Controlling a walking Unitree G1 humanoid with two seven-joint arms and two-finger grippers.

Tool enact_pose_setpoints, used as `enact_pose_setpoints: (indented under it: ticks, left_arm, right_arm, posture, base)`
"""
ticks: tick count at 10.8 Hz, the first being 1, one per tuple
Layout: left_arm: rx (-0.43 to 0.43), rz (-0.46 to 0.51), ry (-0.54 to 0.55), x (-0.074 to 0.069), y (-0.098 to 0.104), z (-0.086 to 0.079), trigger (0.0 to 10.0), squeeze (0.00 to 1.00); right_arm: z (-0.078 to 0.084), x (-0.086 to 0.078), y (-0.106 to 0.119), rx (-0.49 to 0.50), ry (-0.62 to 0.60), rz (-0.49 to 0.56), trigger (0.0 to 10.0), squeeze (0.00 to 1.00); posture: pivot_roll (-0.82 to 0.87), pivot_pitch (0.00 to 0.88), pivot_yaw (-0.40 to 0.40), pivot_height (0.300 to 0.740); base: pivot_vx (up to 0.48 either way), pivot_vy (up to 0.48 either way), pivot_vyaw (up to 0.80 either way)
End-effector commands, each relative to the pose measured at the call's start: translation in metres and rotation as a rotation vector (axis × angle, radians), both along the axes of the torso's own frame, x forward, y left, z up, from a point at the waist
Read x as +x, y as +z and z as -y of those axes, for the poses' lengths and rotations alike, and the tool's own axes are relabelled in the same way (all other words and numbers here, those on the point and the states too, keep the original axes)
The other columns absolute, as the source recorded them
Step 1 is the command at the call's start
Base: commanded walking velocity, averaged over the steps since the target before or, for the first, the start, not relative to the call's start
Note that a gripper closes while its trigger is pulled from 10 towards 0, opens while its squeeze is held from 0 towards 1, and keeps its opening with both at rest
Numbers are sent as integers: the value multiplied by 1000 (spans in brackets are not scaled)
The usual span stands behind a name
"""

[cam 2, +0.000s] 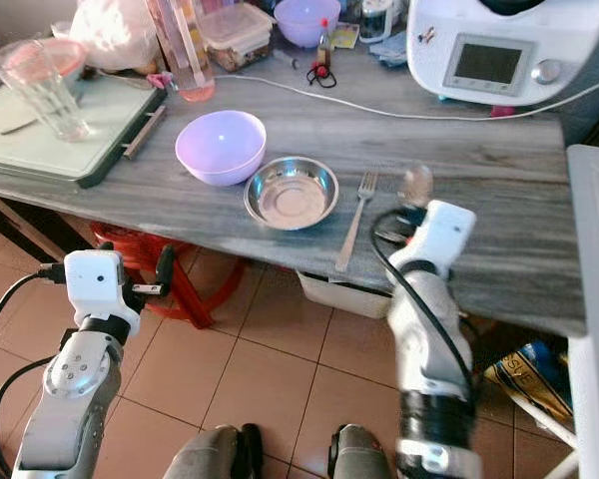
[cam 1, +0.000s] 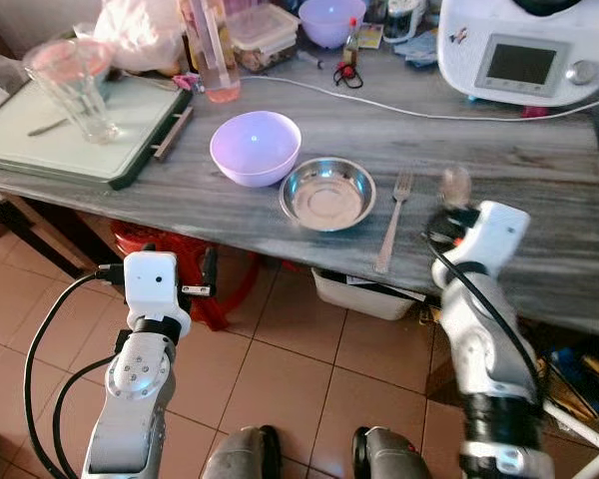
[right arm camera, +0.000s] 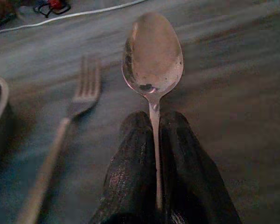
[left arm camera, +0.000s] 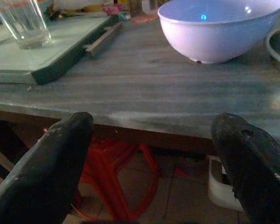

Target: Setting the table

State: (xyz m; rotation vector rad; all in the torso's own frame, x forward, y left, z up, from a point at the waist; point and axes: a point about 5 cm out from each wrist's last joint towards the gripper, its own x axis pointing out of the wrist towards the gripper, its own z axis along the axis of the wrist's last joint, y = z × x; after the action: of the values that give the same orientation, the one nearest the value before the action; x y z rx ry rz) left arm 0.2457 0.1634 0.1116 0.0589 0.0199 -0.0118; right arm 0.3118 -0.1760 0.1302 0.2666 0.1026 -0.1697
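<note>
The right gripper has its fingers clamped together on the handle of a metal spoon, whose bowl sticks out ahead of the fingertips, above the grey wood-grain surface. From the head views the spoon sits to the right of a fork, near it but apart; whether its bowl touches the surface cannot be told. The fork lies flat, tines pointing away from the robot and handle reaching toward the near edge. Just left of the fork is a shallow stainless steel dish, and touching or nearly touching its left rim stands a lilac plastic bowl. The left gripper is just in front of the near edge of the surface, over the tiled floor, with its fingers spread wide apart and holding nothing. Farther left on the surface lies a pale green cutting board with a clear drinking glass standing upright on it. At the back stand a white kitchen appliance with a small screen, a second lilac bowl and a white cable trailing across. A red plastic stool stands under the surface.
</note>
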Motion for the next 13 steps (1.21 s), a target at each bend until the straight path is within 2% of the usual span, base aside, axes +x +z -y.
enact_pose_setpoints:
  ticks: [1, 2, 4, 7, 9, 13]
  left_arm:
    - [12, -4, -6, -1, 1, -3, 10000, 0]
    - [7, -11, -15, -2, 0, 0, 10000, 0]
    - [0, -16, -21, -2, -1, 2, 10000, 0]
    - [-8, -22, -32, -1, -2, 5, 10000, 0]
    - [-13, -24, -39, 0, -3, 8, 10000, 0]
    - [-15, -27, -41, 0, -4, 10, 10000, 0]
  right_arm:
    - [-9, 2, -4, 14, 25, -38, 10000, 0]
    - [-18, 4, -4, 50, 56, -73, 10000, 0]
    - [-22, 1, -7, 37, 73, -122, 10000, 0]
    - [-13, -12, -20, 5, 52, -219, 10000, 0]
    - [-8, -14, -21, -9, 37, -238, 10000, 0]
    - [-4, -6, -16, -3, 12, -214, 10000, 0]
  posture:
    - [14, 179, 102, 740]
    - [14, 180, 99, 740]
    - [9, 178, 93, 740]
    - [-4, 178, 87, 740]
    - [-7, 174, 86, 740]
    - [-6, 174, 82, 740]
  base:
    - [0, 0, 0]
    - [0, 0, 0]
    - [0, 0, 0]
    - [0, 0, 0]
    - [0, 0, 0]
    - [0, 0, 0]
